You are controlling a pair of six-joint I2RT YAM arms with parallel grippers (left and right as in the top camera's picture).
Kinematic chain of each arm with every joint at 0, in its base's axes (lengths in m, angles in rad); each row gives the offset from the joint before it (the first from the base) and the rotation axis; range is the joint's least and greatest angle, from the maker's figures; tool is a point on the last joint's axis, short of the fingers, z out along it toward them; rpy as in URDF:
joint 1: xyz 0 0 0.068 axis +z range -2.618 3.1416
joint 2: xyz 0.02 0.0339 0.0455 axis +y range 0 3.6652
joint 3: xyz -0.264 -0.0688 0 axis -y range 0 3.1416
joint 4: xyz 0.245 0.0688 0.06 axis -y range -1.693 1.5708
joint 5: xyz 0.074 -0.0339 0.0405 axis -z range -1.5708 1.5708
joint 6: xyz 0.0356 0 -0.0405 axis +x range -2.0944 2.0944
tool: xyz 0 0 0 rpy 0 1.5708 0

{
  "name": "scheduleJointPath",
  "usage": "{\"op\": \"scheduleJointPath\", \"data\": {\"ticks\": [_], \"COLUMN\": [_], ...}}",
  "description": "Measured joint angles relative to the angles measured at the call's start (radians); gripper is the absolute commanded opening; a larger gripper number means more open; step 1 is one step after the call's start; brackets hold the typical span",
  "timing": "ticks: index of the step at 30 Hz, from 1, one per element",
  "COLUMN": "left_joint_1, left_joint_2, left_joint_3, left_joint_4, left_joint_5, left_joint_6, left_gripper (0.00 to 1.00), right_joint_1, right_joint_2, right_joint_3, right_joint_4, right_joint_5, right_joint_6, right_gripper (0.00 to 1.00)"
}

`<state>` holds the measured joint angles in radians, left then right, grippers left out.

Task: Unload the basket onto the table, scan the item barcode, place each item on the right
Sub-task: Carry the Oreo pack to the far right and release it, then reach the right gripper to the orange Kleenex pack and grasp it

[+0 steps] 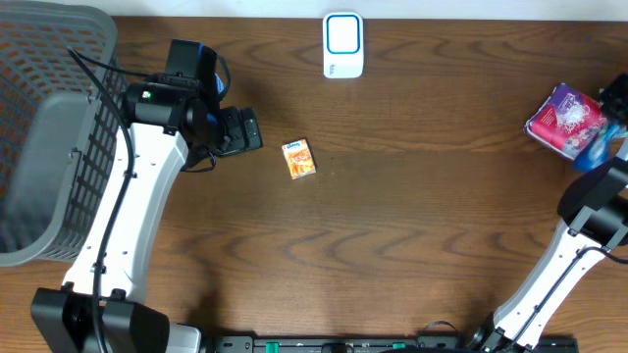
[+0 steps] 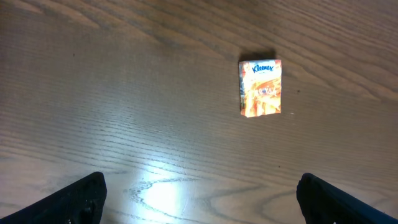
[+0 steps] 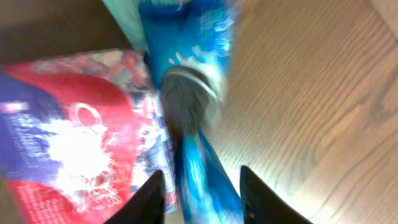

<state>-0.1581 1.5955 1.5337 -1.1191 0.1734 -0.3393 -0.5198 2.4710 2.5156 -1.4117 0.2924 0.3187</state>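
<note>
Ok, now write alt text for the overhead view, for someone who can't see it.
A small orange tissue pack lies alone on the wooden table, the left pincer close beside it on its left. A white scanner sits at the far edge, a grey mesh basket at the left, colourful packets at the right.

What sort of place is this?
Likely a mock checkout station: a white scanner-like device, a grey mesh basket and a Kleenex pack on a wooden table.
</note>
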Motion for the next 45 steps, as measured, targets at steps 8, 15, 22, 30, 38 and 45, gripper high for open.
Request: {"op": "scheduleJointPath", "data": {"ticks": [8,15,22,30,38,45], "left_joint_1": [0.0,0.0,0.0,0.0,0.0,0.0], "left_joint_2": [0.0,0.0,0.0,0.0,0.0,0.0], "left_joint_3": [0.0,0.0,0.0,0.0,0.0,0.0], "left_joint_4": [0.0,0.0,0.0,0.0,0.0,0.0], "left_joint_5": [0.0,0.0,0.0,0.0,0.0,0.0], "left_joint_6": [0.0,0.0,0.0,0.0,0.0,0.0], "left_gripper": [0.98,0.98,0.98,0.98,0.98,0.98], "right_joint_1": [-0.002,0.019,0.126,0.432,0.737,0.908], "right_joint_2": [0.0,-0.008,-0.073,-0.08,-0.08,-0.08], "right_joint_3": [-0.028,0.066,0.083,0.002,-0.25,-0.456], "right_joint_4": [-0.037,-0.096,-0.148,-0.18,0.01,0.254], "right_joint_5": [-0.025,-0.195,-0.631,-0.819,-0.832,-0.838], "right_joint_6": [0.002,0.002,-0.148,-0.309,-0.314,-0.203], "right_gripper": [0.57,0.58,0.58,0.61,0.99,0.71]}}
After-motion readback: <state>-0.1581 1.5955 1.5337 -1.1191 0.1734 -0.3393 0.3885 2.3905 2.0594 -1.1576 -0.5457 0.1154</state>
